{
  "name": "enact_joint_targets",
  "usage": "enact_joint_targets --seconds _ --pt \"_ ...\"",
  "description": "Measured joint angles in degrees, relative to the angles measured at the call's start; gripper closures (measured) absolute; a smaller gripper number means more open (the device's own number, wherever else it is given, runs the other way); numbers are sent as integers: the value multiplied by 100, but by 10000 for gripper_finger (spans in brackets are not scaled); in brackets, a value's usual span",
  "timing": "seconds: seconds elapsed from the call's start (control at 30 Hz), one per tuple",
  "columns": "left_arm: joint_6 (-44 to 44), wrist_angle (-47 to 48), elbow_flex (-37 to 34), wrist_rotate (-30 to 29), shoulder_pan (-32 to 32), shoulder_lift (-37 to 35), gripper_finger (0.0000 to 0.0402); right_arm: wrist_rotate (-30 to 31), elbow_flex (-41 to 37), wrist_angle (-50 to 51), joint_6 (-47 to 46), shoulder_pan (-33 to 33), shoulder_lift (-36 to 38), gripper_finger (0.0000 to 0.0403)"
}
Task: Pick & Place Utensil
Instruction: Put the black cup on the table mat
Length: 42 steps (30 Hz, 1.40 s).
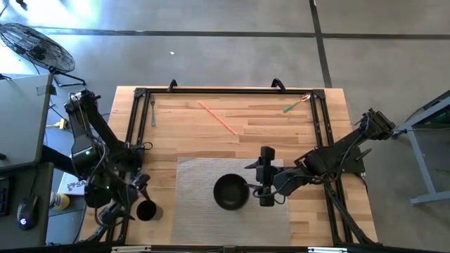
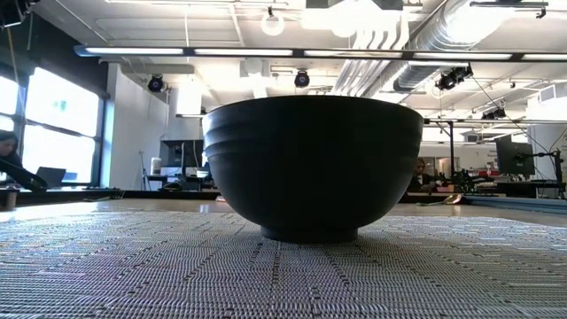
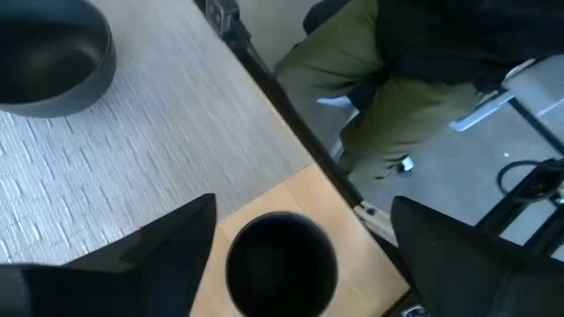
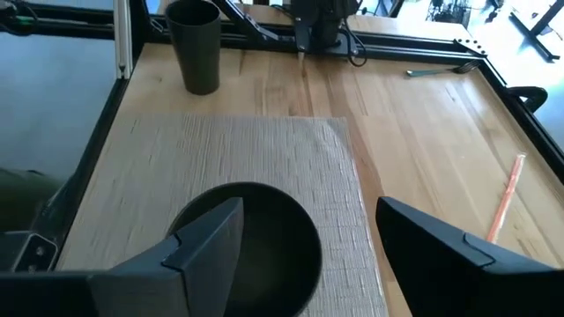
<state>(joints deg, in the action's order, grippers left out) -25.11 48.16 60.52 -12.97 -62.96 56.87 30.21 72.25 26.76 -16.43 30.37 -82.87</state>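
A black bowl (image 1: 230,192) (image 2: 310,168) stands on its foot on a grey woven mat (image 1: 204,176). A dark cup (image 1: 145,209) (image 4: 196,44) stands upright on the wood near the mat's left near corner. Along the far edge lie a grey fork (image 1: 152,109), an orange stick-like utensil (image 1: 216,116) (image 4: 504,198) and a green utensil (image 1: 295,104). My right gripper (image 4: 310,204) (image 1: 256,184) is open just right of the bowl (image 4: 247,242), one finger over its rim. My left gripper (image 3: 304,202) is open above the cup (image 3: 282,264).
A black metal frame (image 1: 133,126) runs around the table's left, far and right edges. A person in olive trousers (image 3: 379,79) sits just beyond the near edge. The wood between the mat and the far utensils is bare.
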Motion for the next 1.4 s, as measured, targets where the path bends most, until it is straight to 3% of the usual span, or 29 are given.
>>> enact_joint_targets --seconds 0.1,0.17,0.33,0.73,1.4 --pt "60 -210 -246 62 118 -61 17 -2 0 -72 17 0 0 148" --pt "56 -209 -400 203 243 -149 8 1 0 -111 52 0 0 148" --pt "225 -400 -849 850 379 -630 8 3 0 -165 99 0 0 148" --pt "754 -1261 -2542 604 372 -2125 2 0 0 -161 104 0 0 148" --pt "1283 -2131 -3993 1109 371 -3124 2 102 0 -161 237 0 0 148"
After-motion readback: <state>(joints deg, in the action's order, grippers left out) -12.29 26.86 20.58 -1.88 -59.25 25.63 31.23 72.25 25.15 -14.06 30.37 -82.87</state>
